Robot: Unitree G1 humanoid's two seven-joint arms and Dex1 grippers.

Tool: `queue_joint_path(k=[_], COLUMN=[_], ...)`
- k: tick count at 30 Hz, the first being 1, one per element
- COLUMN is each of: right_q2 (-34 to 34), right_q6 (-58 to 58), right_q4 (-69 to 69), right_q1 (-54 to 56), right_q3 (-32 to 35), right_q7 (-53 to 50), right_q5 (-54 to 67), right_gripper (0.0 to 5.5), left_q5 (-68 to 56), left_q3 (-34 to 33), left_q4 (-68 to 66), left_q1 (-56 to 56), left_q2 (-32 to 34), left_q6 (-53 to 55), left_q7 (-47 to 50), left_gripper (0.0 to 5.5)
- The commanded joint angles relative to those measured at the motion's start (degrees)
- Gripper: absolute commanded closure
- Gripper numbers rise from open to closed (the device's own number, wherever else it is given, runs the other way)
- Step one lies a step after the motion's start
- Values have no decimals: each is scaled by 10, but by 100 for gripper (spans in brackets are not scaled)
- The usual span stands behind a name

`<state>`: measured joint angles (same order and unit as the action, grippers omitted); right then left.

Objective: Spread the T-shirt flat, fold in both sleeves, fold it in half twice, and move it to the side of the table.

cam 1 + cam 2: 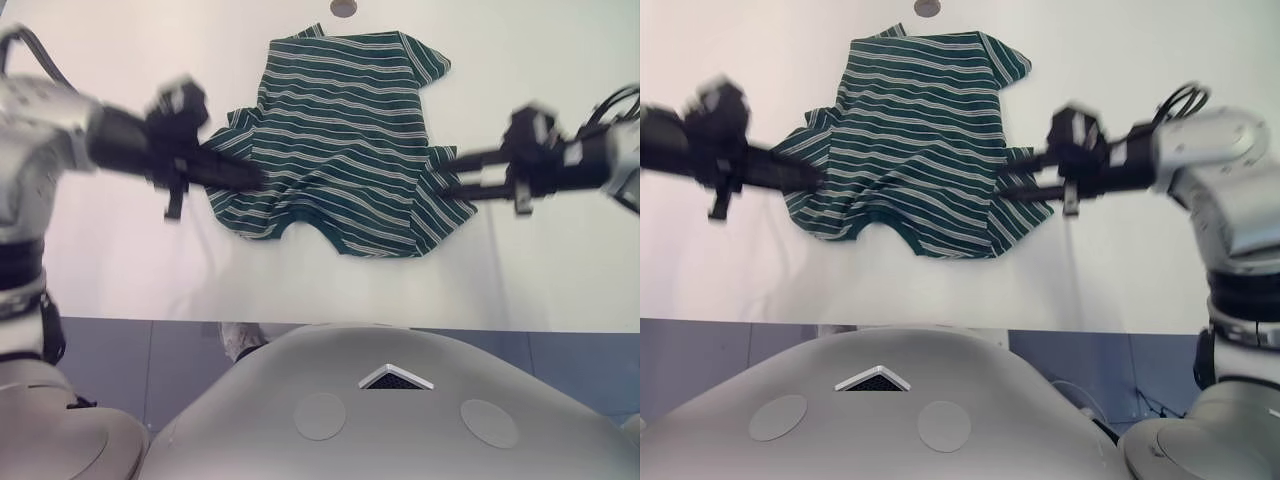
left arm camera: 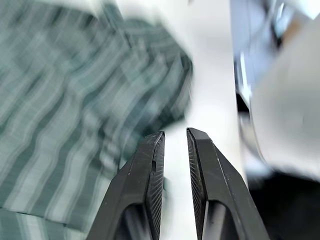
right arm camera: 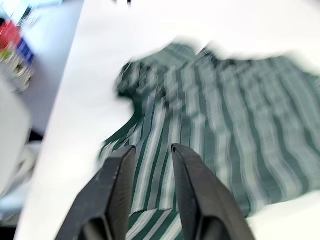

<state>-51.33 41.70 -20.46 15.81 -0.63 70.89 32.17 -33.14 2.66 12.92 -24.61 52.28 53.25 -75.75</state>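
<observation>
A dark green T-shirt (image 1: 345, 140) with white stripes lies rumpled on the white table (image 1: 120, 270), its hem toward the far edge and its collar toward me. My left gripper (image 1: 255, 180) is well above the table at the shirt's left sleeve. Its fingers are slightly apart over bare table beside the cloth, as the left wrist view (image 2: 175, 134) shows. My right gripper (image 1: 445, 172) is at the shirt's right sleeve. In the right wrist view (image 3: 152, 149) it is open well above the striped fabric, holding nothing.
A small grey round disc (image 1: 343, 7) sits at the table's far edge behind the shirt. Bare tabletop runs on both sides of the shirt and in front of it, up to the near edge (image 1: 320, 322). Colourful clutter (image 3: 12, 45) stands off the table.
</observation>
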Motion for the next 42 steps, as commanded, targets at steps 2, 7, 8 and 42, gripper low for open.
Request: queue_joint_path(k=[2, 7, 8, 42], right_q2=[31, 17, -2, 311], right_q6=[-74, -209, -228, -408], right_q4=[111, 188, 194, 814], right_q1=[23, -17, -30, 296], right_q3=[-107, -223, -230, -208], right_q7=[-96, -108, -92, -299], right_q5=[-154, -310, -324, -433], right_gripper=[468, 547, 547, 547], left_q5=[239, 339, 343, 453], left_q3=[118, 215, 230, 160], left_q4=[-221, -303, -278, -892], left_q1=[-42, 12, 44, -315], left_q2=[-71, -50, -19, -363], left_q6=[-202, -315, -332, -452], left_q7=[198, 148, 107, 398], left_gripper=[521, 550, 550, 550])
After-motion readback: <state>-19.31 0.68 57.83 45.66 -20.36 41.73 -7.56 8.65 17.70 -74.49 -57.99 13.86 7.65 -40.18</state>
